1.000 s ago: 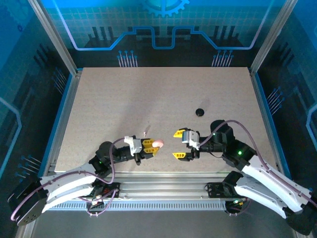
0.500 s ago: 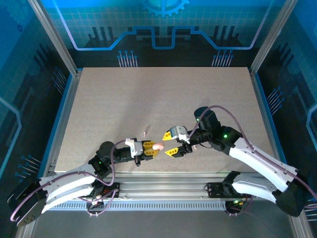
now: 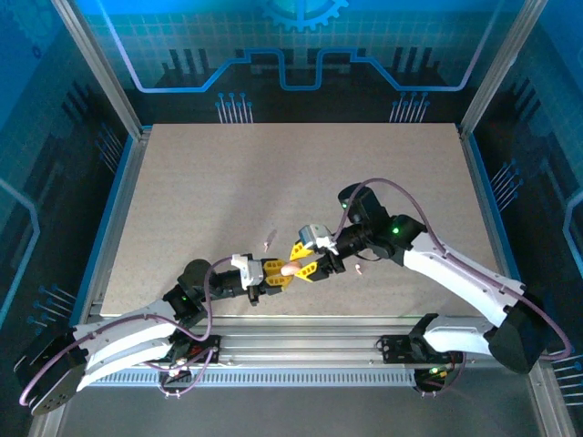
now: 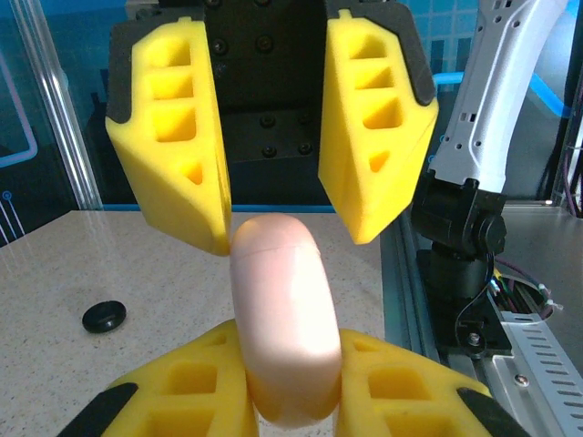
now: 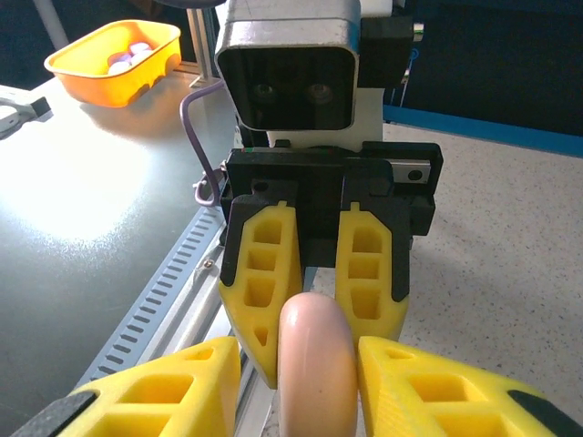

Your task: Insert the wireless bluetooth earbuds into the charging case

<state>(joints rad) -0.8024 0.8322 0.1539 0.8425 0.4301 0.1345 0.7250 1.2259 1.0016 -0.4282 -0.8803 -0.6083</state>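
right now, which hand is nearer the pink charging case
Left. The left hand is clamped on the charging case; the right hand is open, its fingers flanking the case's far end without closing on it.

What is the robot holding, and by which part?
The left gripper pinches the charging case by its sides at one end. The right gripper sits open around the other end.

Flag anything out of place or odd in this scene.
Two tiny pale curved earbuds lie loose and apart on the speckled beige table. Meanwhile the round pale-pink charging case, seemingly closed, sits on edge in the left gripper, the open right gripper straddling it.
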